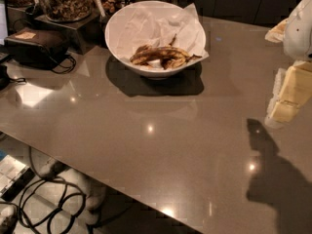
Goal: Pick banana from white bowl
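The white bowl (117,38) stands at the back of the grey table, lined with crumpled white paper napkin. The banana (161,56), yellow blotched dark brown with a thin dark stem, lies across the bowl's bottom. My gripper (287,99) is at the right edge of the camera view, over the table, well to the right of the bowl and in front of it. It casts a dark shadow on the table below it. It holds nothing.
A glass jar of nuts (63,1) stands on a dark box at the back left. A black pouch with a cord (36,45) lies left of the bowl. Cables (44,199) lie on the floor beyond the table's front left edge.
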You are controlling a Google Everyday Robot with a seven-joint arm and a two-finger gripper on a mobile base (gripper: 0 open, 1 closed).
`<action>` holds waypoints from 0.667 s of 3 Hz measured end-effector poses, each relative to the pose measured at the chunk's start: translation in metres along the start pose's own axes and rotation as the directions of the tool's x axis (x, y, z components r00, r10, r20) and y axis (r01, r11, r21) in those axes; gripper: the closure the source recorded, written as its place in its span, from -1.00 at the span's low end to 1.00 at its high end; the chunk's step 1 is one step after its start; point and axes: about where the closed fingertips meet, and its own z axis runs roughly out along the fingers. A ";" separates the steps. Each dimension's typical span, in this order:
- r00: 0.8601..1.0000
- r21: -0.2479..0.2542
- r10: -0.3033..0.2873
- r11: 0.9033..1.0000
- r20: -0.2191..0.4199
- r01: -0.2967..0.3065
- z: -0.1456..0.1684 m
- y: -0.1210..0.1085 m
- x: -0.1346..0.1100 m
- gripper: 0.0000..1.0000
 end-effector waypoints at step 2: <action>0.995 0.016 0.085 0.996 0.046 -0.086 -0.001 -0.060 -0.021 -1.00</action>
